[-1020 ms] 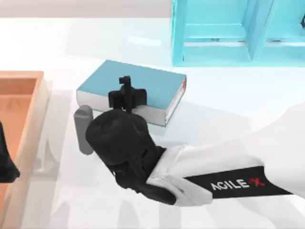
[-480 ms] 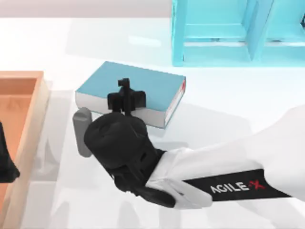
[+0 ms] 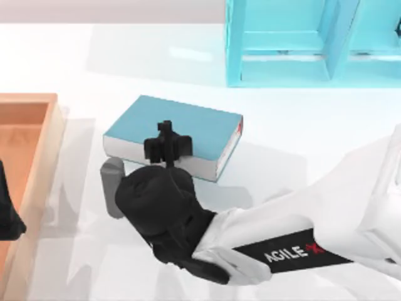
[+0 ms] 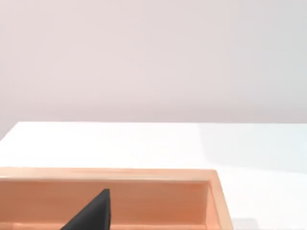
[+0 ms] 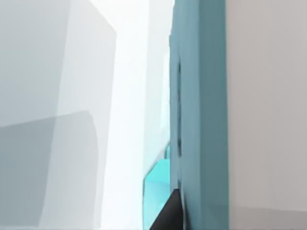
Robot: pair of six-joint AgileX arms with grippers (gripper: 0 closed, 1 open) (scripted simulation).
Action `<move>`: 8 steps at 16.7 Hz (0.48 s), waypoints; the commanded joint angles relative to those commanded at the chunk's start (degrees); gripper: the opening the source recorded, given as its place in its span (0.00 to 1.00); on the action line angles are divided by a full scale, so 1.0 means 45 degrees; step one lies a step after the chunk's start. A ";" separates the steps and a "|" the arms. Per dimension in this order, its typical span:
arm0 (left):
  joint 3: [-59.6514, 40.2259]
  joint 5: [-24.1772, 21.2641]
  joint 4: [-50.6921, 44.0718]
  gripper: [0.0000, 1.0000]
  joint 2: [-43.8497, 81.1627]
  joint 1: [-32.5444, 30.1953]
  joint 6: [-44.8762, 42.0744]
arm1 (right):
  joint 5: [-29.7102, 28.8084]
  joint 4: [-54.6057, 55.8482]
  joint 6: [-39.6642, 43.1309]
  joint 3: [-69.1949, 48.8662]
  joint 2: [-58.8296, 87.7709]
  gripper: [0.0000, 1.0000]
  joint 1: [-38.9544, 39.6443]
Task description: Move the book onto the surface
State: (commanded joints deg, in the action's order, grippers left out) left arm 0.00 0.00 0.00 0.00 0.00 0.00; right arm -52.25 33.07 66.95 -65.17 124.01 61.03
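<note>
My right gripper (image 3: 166, 139) grips the book (image 3: 188, 125) by its near long edge, mid-surface (image 3: 282, 132). It looks thick, stiff and heavy; a one-edge hold may sag. A tray (image 3: 31, 125) sits at the left edge with my left arm, shelves (image 3: 282, 44) at the far edge.

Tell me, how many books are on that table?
1. The teal book lies left of the table's middle, in front of the turquoise shelf unit, with the right end effector at its near edge. Others could be hidden under the arm.
</note>
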 joint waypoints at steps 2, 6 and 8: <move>0.0000 0.0000 0.0000 1.00 0.0000 0.0000 0.0000 | 0.0000 0.0000 0.0000 0.0000 0.0000 0.00 0.0000; 0.0000 0.0000 0.0000 1.00 0.0000 0.0000 0.0000 | 0.0000 0.0000 0.0000 0.0000 0.0000 0.30 0.0000; 0.0000 0.0000 0.0000 1.00 0.0000 0.0000 0.0000 | 0.0000 0.0000 0.0000 0.0000 0.0000 0.45 0.0000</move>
State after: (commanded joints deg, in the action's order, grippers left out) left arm 0.00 0.00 0.00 0.00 0.00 0.00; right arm -52.25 33.07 66.95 -65.17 124.01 61.03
